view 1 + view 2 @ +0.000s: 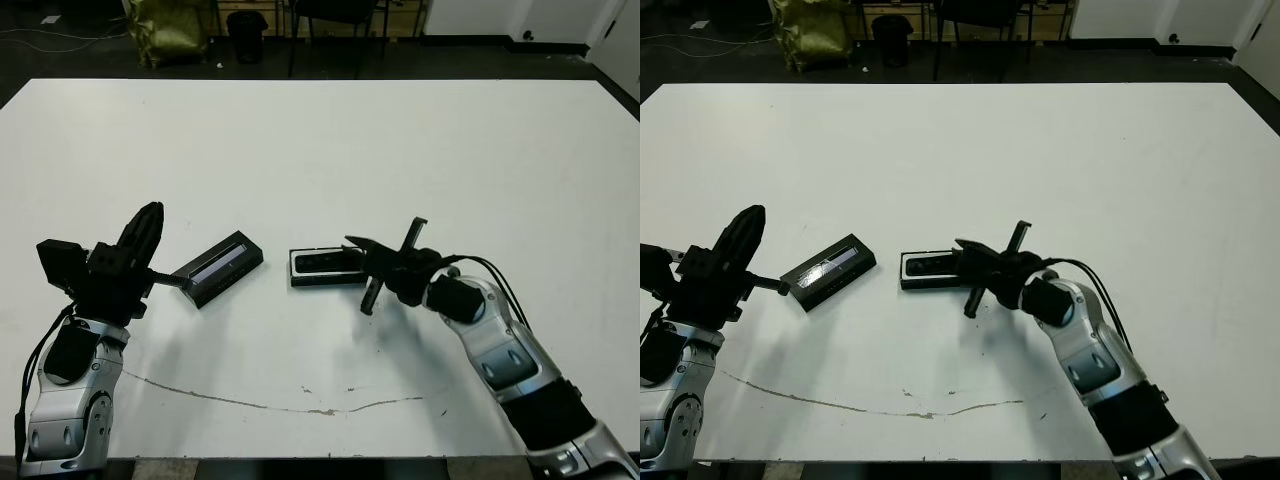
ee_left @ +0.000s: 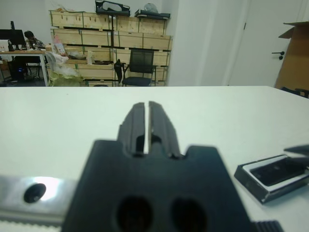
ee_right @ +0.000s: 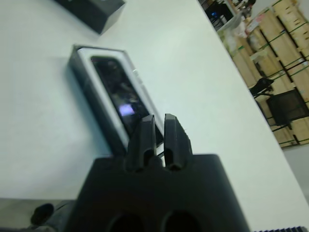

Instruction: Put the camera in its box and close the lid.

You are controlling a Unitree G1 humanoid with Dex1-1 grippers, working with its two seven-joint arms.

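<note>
Camera lying inside box, so first step looks done. Right gripper hovering at box's end, fingers nearly together, gripping nothing. Lid sitting just beside box, awaiting pickup. Left gripper idling near lid, fingers nearly touching, empty.

The right gripper hides the near end of the box.

white walls | stacked wooden crates | black chair
</note>
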